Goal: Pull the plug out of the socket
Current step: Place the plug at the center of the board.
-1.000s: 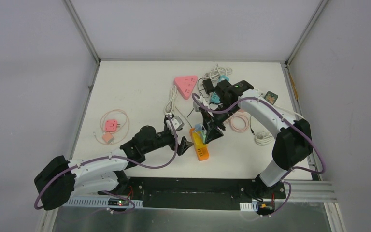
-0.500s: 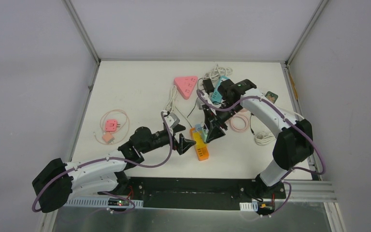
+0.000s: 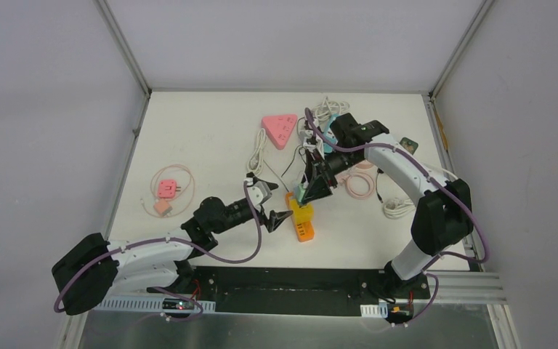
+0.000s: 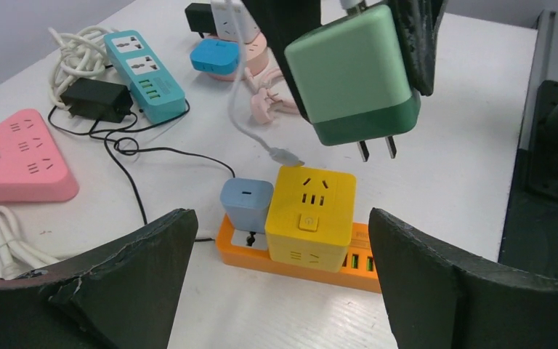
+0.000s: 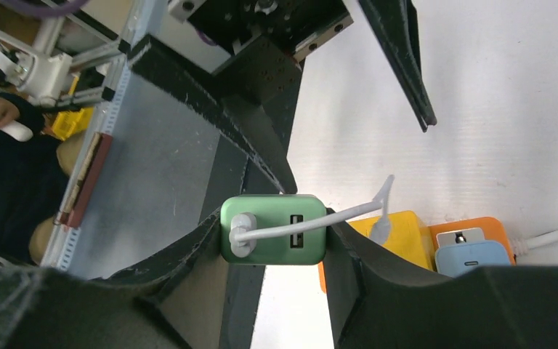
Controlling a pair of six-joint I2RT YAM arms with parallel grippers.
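You're gripping the green plug (image 4: 349, 69) in your right gripper (image 3: 306, 190), prongs hanging free just above the yellow cube socket (image 4: 312, 214) on the orange strip (image 4: 247, 251). Your left gripper (image 3: 282, 218) is sitting spread open beside the strip, grasping nothing.

light: bright, even | shadows: soft, short | focus: sharp overall | edges: wide-angle stretch in wrist views
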